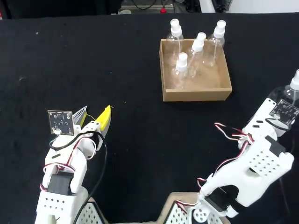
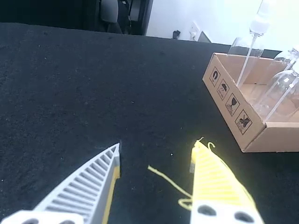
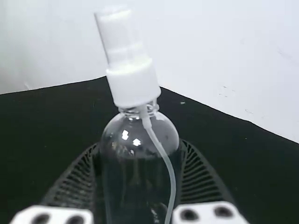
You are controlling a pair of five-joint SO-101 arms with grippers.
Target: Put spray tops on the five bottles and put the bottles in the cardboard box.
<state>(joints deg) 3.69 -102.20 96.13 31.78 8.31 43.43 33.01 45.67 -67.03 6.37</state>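
Right fingers (image 3: pixel 70 183) clasp a capped bottle (image 3: pixel 127 158), base hidden; left fingers (image 2: pixel 219 183) gape.

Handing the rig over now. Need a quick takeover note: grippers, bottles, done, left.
Left gripper: open, empty, over the table, short of the cardboard box.
Right gripper: shut on the fifth bottle, spray top on, outside the box toward the table's right side.
Box: four bottles standing inside, each with a spray top.
Done: all five tops on, four bottles boxed.
Left: carry the fifth bottle into the box and release it.
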